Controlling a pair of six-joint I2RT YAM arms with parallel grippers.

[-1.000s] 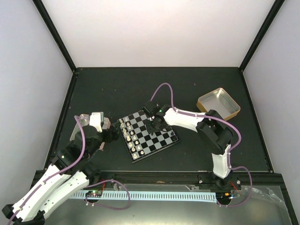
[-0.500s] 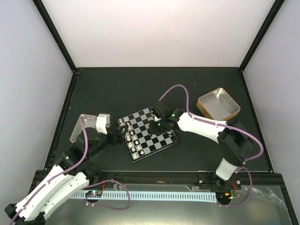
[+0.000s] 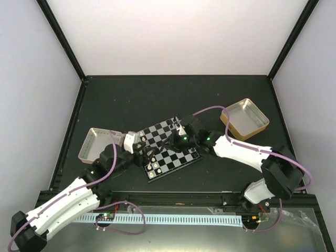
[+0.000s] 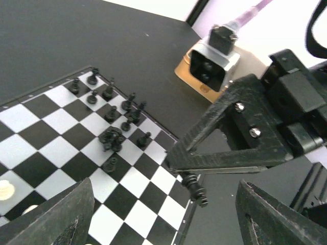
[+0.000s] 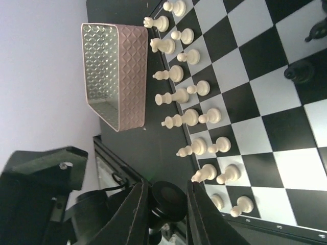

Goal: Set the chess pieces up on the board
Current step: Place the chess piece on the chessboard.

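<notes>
1. You were partway through filling the black side. Your right gripper (image 5: 166,191) was clenched on a black piece (image 4: 194,188), held at the right edge of the board (image 3: 157,132), beside squares that lay bare. I could not tell whether its base touched the board.
2. Your left gripper (image 3: 143,147) hung spread wide and empty over the board's left side. It was just beside the cream-white chessmen (image 5: 186,117), which stood in two rows along that edge.
3. The other black chessmen (image 4: 110,115) stood further along the right edge, a few bunched close together.
4. As I judged it, your next move called for lowering the piece upright onto its own square. You then needed to let go and lift straight up, so the fingers cleared the neighbours. With both grippers over so small a board, the left one wanted room.
5. A second earlier your left arm had been over the silver-pink tray (image 3: 94,143). It had since reached in to the board, leaving the tray uncovered. Your right arm had stretched out lower, its elbow swung to the near right. The gold tin (image 3: 244,116) had not moved.
</notes>
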